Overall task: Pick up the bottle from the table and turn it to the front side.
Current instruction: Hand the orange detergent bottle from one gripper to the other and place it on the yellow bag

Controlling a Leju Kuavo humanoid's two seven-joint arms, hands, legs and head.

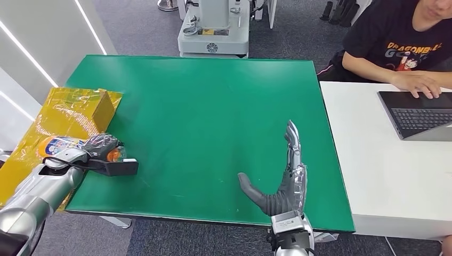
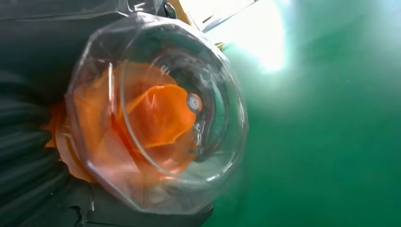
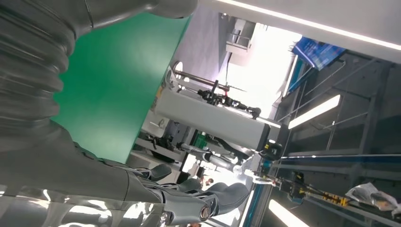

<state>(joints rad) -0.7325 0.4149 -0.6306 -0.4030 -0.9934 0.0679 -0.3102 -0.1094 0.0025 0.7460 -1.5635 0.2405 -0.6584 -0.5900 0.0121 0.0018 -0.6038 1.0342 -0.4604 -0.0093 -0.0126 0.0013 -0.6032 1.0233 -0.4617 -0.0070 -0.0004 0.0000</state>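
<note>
Right hand (image 1: 285,178) stands at the lower middle of the head view, over the near edge of the green table (image 1: 213,101), palm turned to the left of the frame. Its fingers (image 1: 292,140) are straight and point toward the top of the frame, the grey thumb (image 1: 253,193) spread wide to the left; it holds nothing and touches nothing. In the right wrist view its dark fingers (image 3: 189,201) lie stretched along the lower edge, with green table above them.

Left hand (image 1: 104,152) sits at the lower left of the head view, at the table's left edge. Its fingers are wrapped around the bottle (image 1: 69,145), which lies on its side in the grip, its label end toward the left edge of the frame, above yellow wrapping (image 1: 48,114). The wrist camera mount juts dark to the right over the green. In the left wrist view the bottle (image 2: 156,113) takes up the left and middle of the frame: a clear rounded end with orange inside, seen end on, with dark fingers (image 2: 28,142) pressed against it at the left edge.

A cardboard box (image 1: 104,109) sits on the wrapping at the upper left. At the upper right a person (image 1: 405,42) sits at a white table (image 1: 373,160) with a hand on a laptop (image 1: 418,114).
</note>
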